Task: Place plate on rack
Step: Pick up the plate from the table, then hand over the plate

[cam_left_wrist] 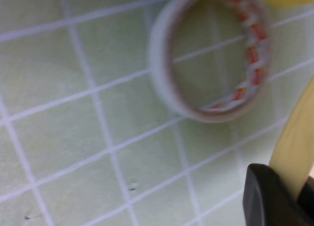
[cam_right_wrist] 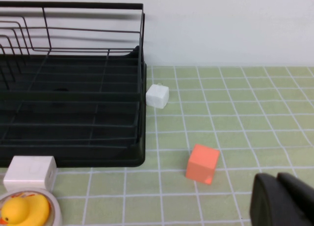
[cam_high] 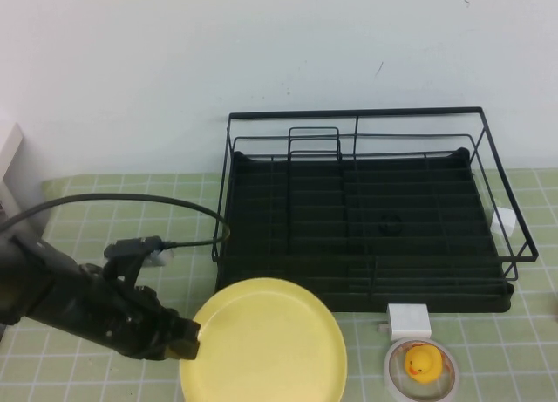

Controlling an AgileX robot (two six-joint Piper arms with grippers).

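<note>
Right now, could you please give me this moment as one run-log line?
left claw: shut on plate rim, near side of rack | plate: not racked | right claw: beside rack, holding nothing

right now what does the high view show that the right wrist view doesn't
Only the high view shows the plate, its left rim gripped by the left gripper, whose arm reaches in from the left.

Only the right wrist view shows the whole of an orange cube on the mat right of the rack, plus the right gripper, shut and holding nothing.

Both show the rack, the white block in front of it, the yellow duck and a small white cube by the rack's right side.
</note>
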